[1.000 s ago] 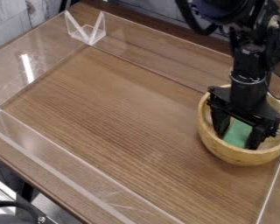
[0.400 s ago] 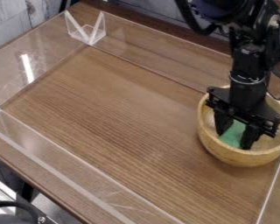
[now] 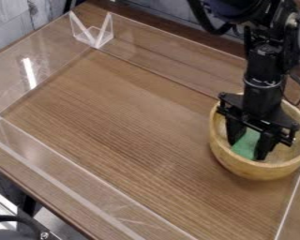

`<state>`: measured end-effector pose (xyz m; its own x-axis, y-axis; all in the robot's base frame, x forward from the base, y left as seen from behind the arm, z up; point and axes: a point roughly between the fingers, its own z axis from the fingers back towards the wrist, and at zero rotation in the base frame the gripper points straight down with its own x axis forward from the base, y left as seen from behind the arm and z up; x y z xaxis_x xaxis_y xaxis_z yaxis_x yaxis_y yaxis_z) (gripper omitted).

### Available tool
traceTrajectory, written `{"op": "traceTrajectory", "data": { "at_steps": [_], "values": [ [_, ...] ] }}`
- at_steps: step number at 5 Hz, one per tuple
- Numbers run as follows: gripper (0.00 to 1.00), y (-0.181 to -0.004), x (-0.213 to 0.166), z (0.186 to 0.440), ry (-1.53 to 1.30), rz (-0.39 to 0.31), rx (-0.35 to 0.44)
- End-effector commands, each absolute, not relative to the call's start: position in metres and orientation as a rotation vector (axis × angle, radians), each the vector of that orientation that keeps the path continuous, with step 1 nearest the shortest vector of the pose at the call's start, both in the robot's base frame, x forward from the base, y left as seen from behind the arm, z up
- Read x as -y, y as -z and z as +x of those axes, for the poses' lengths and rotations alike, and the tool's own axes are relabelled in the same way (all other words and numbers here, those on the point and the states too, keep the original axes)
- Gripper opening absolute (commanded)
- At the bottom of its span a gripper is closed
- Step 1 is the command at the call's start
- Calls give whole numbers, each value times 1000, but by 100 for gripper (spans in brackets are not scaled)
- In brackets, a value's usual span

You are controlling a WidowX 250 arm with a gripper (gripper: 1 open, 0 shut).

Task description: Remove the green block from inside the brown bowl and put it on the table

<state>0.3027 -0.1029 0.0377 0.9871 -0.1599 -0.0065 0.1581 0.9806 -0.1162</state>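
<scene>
At the right side of the table (image 3: 127,122) stands the brown bowl (image 3: 235,160), round and light wood. Inside it lies the green block (image 3: 250,147), partly covered by the black fingers. My gripper (image 3: 264,143) reaches straight down into the bowl, and its jaws are shut on the green block. The block's lower end shows between the fingers, near the bowl's bottom.
Low clear acrylic walls (image 3: 65,173) edge the tabletop on the near and left sides. A clear folded stand (image 3: 91,31) sits at the far left corner. The bowl is close to the table's right edge. Dark cables hang behind the arm (image 3: 268,52).
The fingers have closed in on the green block; a second ago they stood wider apart around it. The arm has stayed in place over the bowl.
</scene>
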Motion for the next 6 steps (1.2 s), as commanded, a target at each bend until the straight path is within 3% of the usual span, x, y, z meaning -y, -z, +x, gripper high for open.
{"op": "traceTrajectory", "data": {
  "at_steps": [1,6],
  "values": [
    [0,-72,103,317,154,-138,87],
    [0,-105,95,323,120,-143,123]
  ]
}}
